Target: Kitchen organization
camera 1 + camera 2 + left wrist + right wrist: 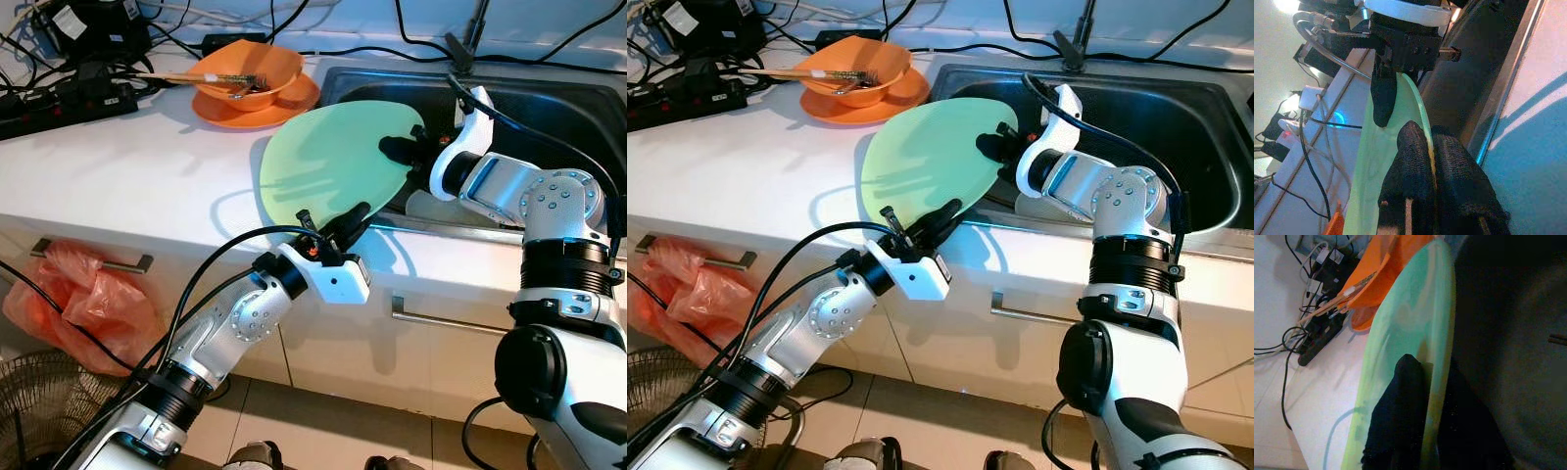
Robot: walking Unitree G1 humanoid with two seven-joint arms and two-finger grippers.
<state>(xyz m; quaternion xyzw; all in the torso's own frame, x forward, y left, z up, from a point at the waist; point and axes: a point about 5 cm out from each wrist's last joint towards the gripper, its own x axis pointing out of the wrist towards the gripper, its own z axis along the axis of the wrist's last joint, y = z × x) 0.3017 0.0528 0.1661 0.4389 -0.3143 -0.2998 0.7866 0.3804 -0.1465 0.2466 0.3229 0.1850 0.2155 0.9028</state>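
At the back of the bench, just left of the sink, an orange bowl (250, 73) sits on an orange plate (294, 103). In the bowl lie what look like chopsticks and maybe a spoon, but they are too small to be sure.

Next comes the green plate (333, 162). It is tipped up over the bench edge, right beside the sink (549, 108). The left tool (343, 227) pinches its near rim, one finger on each side. The right tool (407, 152) pinches the far rim the same way, over the sink.

I think the plate is being passed from one tool to the other, or carried with both. Next, one tool should let go slowly while the other keeps a firm hold, so the plate does not slip. The sink looks dark and I cannot tell what is in it.
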